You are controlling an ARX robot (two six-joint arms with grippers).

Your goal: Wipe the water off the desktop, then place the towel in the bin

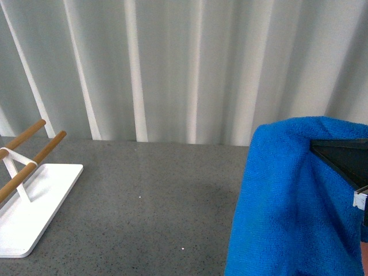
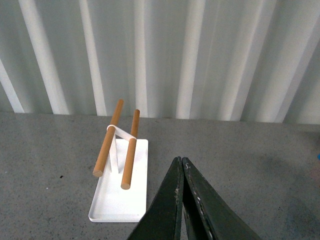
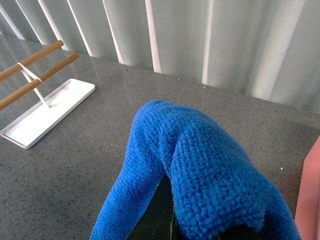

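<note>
The bright blue towel (image 1: 287,213) hangs draped over my right gripper (image 1: 315,145) at the right of the front view, lifted above the dark grey speckled desktop (image 1: 144,190). In the right wrist view the towel (image 3: 200,165) covers the shut jaws of that gripper (image 3: 167,220); only a dark sliver of finger shows under the cloth. A strip of the salmon-pink bin (image 3: 310,195) shows at the picture's edge, beside the towel. My left gripper (image 2: 180,161) is shut and empty above the desktop (image 2: 260,165). I cannot make out any water; two tiny bright specks (image 1: 140,197) lie on the stone.
A white rack with wooden bars (image 1: 26,172) stands at the front view's left, also seen as the rack (image 2: 120,155) ahead of the left gripper and the rack (image 3: 45,100) in the right wrist view. A pale ribbed wall (image 1: 184,69) closes the back.
</note>
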